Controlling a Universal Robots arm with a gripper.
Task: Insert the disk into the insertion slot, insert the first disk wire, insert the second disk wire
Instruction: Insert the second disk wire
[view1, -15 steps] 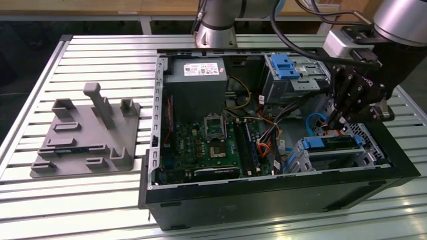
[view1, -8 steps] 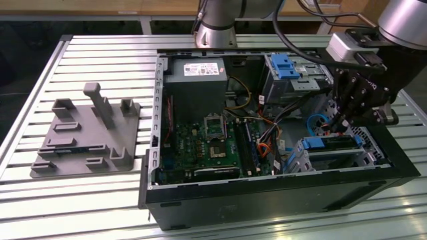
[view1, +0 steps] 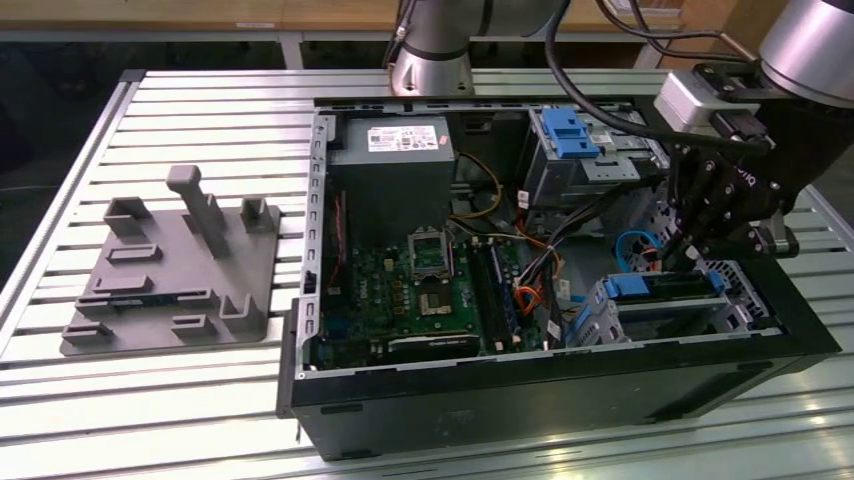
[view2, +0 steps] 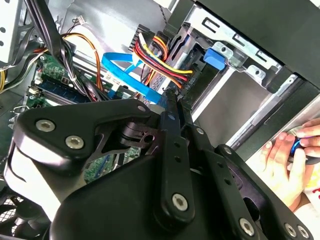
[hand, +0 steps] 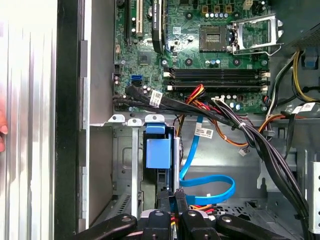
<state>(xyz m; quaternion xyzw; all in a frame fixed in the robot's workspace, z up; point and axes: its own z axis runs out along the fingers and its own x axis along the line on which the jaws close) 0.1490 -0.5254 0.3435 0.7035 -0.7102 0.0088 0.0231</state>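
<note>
Reaching down into the open case (view1: 534, 400) at the exterior view's right with the gripper (view1: 683, 258), hanging just above the slot (view1: 601, 322). Showing the disk (view1: 657, 288) already sitting inside that slot, its blue carrier end facing up.

Keeping the fingers (hand: 164, 200) drawn narrow, almost together, in both wrist views. Pinching, as far as can be told, the plug end of the blue cable, beside the wire bundle (view2: 160, 57): in the second wrist view, running the red, yellow and black strands past the tips of the gripper (view2: 175, 97); in the first wrist view, emerging as coloured strands (hand: 200, 206) right beside the gripper (hand: 171, 197).

Looping the blue cable (view2: 122, 67) just beside the bundle, right to the fingers; in the first wrist view, curling the same cable (hand: 210, 187) near the disk (hand: 157, 152) and the grey slot wall (hand: 125, 165).

Lying flat across the case floor, the motherboard (hand: 200, 55), well apart from the gripper.

Resting outside the case in the second wrist view, a person's hand (view2: 285, 165), gripping something small and blue.

Sitting on the slatted table (view1: 134, 400) at the exterior view's left, a grey fixture (view1: 174, 290), well apart from the case.
</note>
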